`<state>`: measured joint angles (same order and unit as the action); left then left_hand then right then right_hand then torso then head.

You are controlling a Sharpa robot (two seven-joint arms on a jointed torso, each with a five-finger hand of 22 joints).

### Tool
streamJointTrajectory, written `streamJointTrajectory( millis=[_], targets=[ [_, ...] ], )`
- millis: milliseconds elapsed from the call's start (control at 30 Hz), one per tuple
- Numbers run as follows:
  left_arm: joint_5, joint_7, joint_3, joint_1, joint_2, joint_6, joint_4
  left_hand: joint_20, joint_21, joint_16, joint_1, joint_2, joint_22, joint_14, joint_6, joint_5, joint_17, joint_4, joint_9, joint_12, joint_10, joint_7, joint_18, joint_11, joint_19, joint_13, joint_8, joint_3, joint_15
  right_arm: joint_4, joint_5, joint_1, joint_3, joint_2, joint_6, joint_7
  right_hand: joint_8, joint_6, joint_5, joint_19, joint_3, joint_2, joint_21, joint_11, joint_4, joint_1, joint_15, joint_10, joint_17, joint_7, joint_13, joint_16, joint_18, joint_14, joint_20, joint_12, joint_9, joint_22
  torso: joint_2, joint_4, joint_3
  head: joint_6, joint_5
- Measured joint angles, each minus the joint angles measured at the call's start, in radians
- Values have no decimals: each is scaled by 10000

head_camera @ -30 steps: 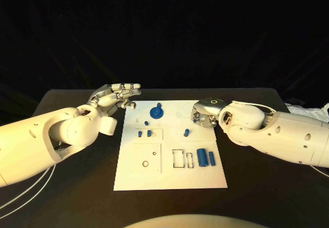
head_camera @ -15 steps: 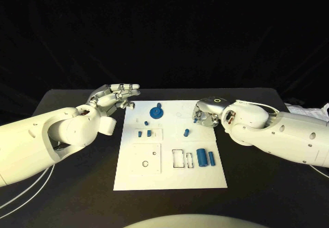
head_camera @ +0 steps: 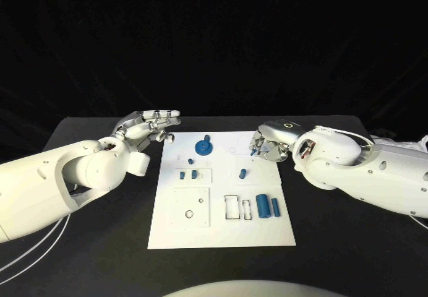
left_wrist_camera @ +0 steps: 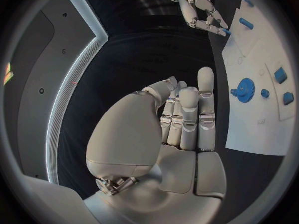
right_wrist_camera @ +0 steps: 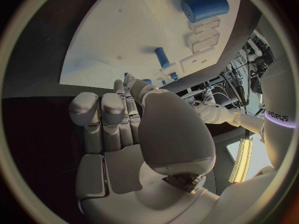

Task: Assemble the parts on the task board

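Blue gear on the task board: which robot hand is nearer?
Left. The left robot hand hovers just beside the blue gear, off the board's edge; the right robot hand sits farther, across the board.

White rounded arms, silver fingers (head_camera: 163,114), white cables.

"sharpa" (sideways) on torso

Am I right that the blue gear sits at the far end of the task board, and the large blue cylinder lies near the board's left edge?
Not quite. The blue gear does sit at the far end of the task board, but the large blue cylinder lies near the board's right edge, as the head view shows.
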<state>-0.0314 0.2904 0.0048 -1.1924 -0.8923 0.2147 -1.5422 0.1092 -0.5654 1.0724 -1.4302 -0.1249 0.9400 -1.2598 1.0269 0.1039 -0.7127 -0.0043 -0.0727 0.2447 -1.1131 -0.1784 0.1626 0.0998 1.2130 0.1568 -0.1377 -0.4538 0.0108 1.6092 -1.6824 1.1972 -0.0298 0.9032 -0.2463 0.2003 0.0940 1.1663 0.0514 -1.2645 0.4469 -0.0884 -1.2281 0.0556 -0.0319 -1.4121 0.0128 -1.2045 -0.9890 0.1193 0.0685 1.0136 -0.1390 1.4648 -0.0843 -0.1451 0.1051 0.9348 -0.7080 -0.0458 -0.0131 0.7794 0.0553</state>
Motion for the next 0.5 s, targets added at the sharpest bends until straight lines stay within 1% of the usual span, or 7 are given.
streamJointTrajectory(
  millis=[67, 200, 267, 333, 500],
  targets=[
    [1, -3, 0, 0, 3, -4, 12, 0, 0, 0, 0, 0, 0, 0, 0, 0, 0, 0, 0, 0, 0, 0, 0, 0, 0, 0, 0, 0, 0, 253, 47, 9, 5, -4, -32, 5, 0, -1, 0, 0, 0, 0, 0, 0, 0, 0, 0, 0, 0, 0, 0, 0, 0, 0, 0, 0, -1, 0, -1, 4, 1, -12, -28],
    [3, -6, 0, 2, 42, -14, 48, 0, 0, 0, 0, 0, 0, 0, 0, 0, 0, 0, 0, 0, 0, 0, -1, 0, 0, -1, 0, 0, 0, 640, 86, 10, 8, -222, -63, 15, -1, -3, 0, 0, 0, 0, -39, 0, 0, 0, 0, 0, -19, 1, 1, 44, 0, 0, 0, 40, -2, 13, -1, 8, 1, -74, -165],
    [4, -8, 0, 6, 69, -19, 68, 0, 0, 0, 0, 0, -8, 0, 0, 0, 9, 0, -1, 0, 0, 0, -2, 0, 0, -1, 0, 0, 0, 768, 84, 8, 9, -361, -67, 21, -4, -6, 0, 0, 0, 0, -39, 0, 0, 0, 0, 0, -19, 3, -10, 44, 1, 0, 0, 40, -2, 13, -2, 3, 1, -86, -213],
    [4, -11, 0, 13, 95, -25, 81, 0, 0, 0, 0, 0, -8, 0, 0, 0, 9, 0, -1, 0, 0, 1, 0, 0, 0, -1, 0, 0, 0, 865, 55, 2, 8, -529, -67, 36, -28, -7, 0, 0, 0, -1, -39, 0, 0, 0, 0, 0, -19, 4, -12, 44, 0, 0, 0, 40, -1, 13, -2, -4, 0, -86, -272],
    [6, -15, -2, 24, 140, -37, 97, 0, 0, 0, 0, 0, -8, -1, 0, 0, 9, 0, -1, 0, 0, 1, -1, 0, 0, -1, 0, 0, 0, 1004, -105, -50, -21, -930, -59, 86, -42, -11, 0, 1, 30, 25, -39, 0, -29, 25, 0, 0, -33, 5, -13, 43, 0, 0, 0, 64, 0, 22, -2, -8, -6, -23, -476]
  ],
)
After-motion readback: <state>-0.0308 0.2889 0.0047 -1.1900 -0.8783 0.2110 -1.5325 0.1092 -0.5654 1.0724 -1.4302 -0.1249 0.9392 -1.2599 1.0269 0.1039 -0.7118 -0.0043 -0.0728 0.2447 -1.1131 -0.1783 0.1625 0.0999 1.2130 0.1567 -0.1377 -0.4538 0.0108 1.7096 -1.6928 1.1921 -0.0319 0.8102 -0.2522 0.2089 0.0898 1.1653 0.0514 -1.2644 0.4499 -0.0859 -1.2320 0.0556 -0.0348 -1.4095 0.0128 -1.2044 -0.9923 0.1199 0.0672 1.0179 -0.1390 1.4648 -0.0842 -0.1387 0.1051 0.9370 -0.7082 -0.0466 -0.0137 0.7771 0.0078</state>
